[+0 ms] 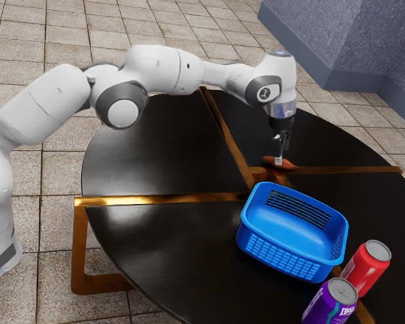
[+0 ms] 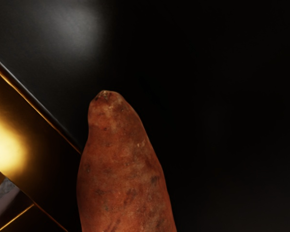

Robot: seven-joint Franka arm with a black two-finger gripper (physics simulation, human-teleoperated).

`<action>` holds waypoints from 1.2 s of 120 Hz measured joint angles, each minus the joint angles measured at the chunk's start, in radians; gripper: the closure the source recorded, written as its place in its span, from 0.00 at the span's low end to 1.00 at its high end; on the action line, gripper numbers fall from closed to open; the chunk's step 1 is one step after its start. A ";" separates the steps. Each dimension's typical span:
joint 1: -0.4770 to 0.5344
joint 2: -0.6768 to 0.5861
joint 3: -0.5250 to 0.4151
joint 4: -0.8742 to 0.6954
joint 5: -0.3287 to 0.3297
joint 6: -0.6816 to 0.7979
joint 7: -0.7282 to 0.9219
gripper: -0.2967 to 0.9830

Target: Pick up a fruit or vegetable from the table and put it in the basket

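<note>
My gripper (image 1: 280,159) points down at the sweet potato (image 1: 288,164) in the exterior view, low over the table and overlapping the potato's middle. From here I cannot tell whether it is open or shut. The reddish-brown sweet potato (image 2: 123,179) lies lengthwise under the hand in the wrist view, its narrow end outward and the rest cut off by the lower edge. The blue basket (image 1: 283,259) stands upright on the table, nearer the exterior camera than the potato, its bottom showing.
A red can (image 1: 364,268) and a purple can (image 1: 329,305) stand beside the basket, toward the exterior view's lower right. Brass strips (image 1: 162,199) cross the round black table (image 1: 155,148). A grey wall block (image 1: 324,40) rises beyond the table.
</note>
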 joint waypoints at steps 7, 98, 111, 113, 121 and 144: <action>0.000 0.007 -0.005 0.000 0.001 0.010 -0.001 0.23; 0.015 -0.014 -0.003 -0.064 -0.035 0.066 0.007 0.24; 0.016 -0.006 -0.004 -0.065 -0.039 0.077 0.012 0.26; 0.016 -0.006 -0.004 -0.065 -0.042 0.079 0.012 0.27; 0.016 -0.003 -0.004 -0.065 -0.049 0.085 0.015 0.35; 0.016 -0.003 -0.004 -0.069 -0.058 0.094 0.020 0.46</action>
